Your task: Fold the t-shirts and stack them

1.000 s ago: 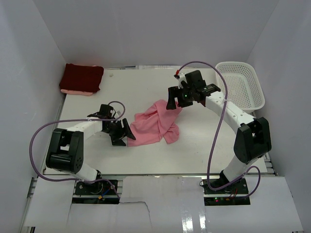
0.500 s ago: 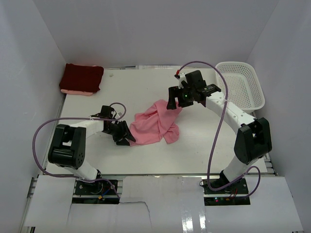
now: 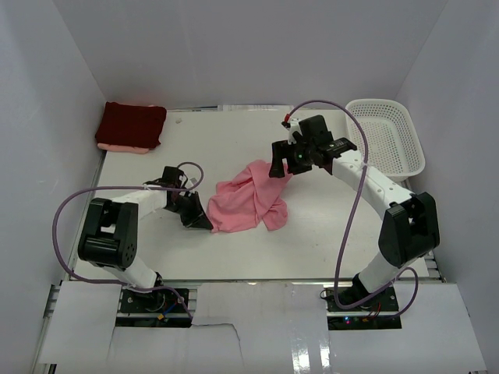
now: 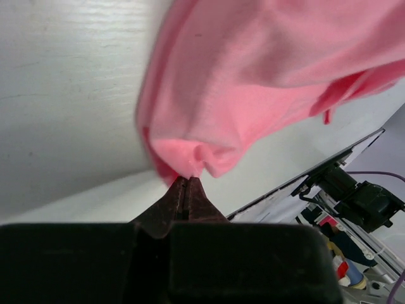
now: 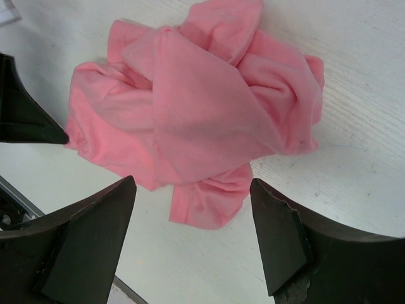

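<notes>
Salmon-pink t-shirt (image 3: 251, 199) lay crumpled mid-table. The left gripper (image 4: 185, 185) had its jaws pinched on the near-left edge, likely to pull it flat. The right gripper (image 5: 192, 183) hung wide open over the far side, poised for another edge. The maroon t-shirt (image 3: 131, 123) sat folded far left, on top of a folded pink one.
</notes>
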